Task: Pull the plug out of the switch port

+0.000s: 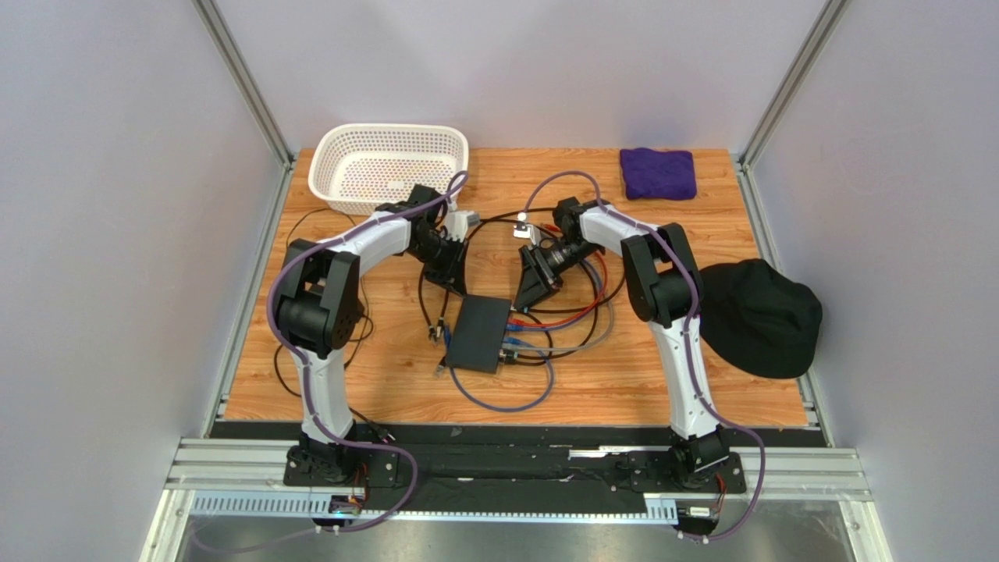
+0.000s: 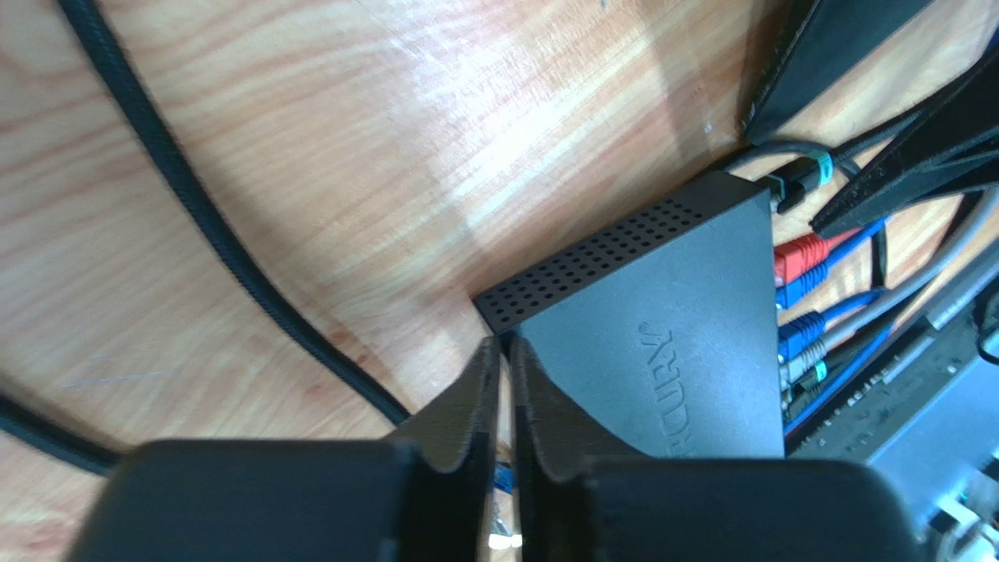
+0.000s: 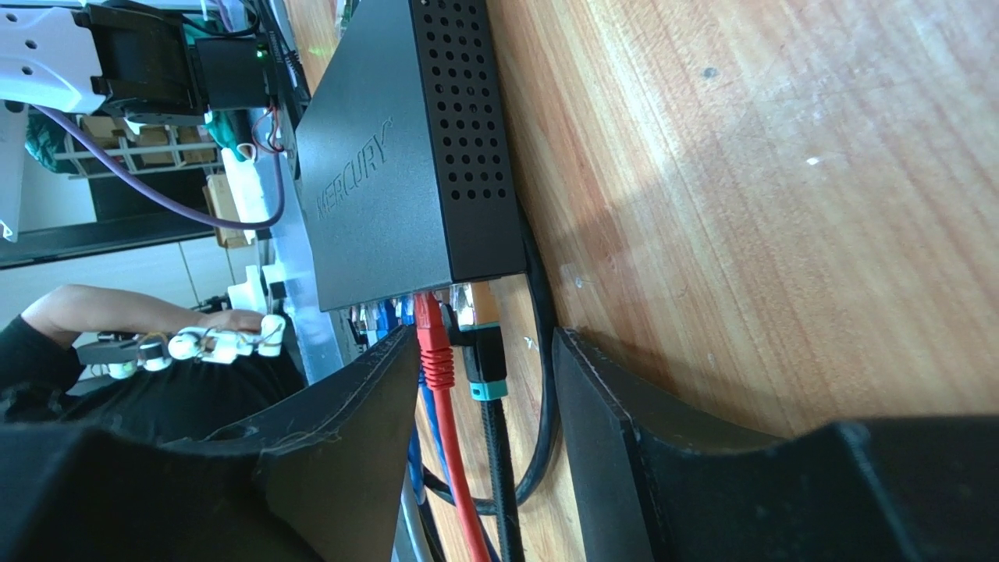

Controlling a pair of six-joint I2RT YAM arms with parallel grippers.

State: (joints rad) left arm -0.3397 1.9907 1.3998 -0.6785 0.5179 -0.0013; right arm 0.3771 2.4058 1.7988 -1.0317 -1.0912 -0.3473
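Between the right tool's (image 3: 487,351) two black fingers (image 3: 352,433), spread well apart, sit a red plug (image 3: 432,345) and a black plug with a teal collar (image 3: 483,361). Both are seated in the port edge of the flat matte-black rectangular switch (image 3: 387,152). Neither finger touches a plug yet, so I read this as the lining-up step. The left tool (image 2: 507,351) has its fingers all but together, just a slit showing, at the switch corner away from the ports; whether it presses down I cannot tell. The switch lies mid-way across the wood-grain bench (image 1: 657,375), with cables (image 1: 551,322) looping round it. Next, I'd judge: close on one plug, mind its latch, and draw straight back from the port.
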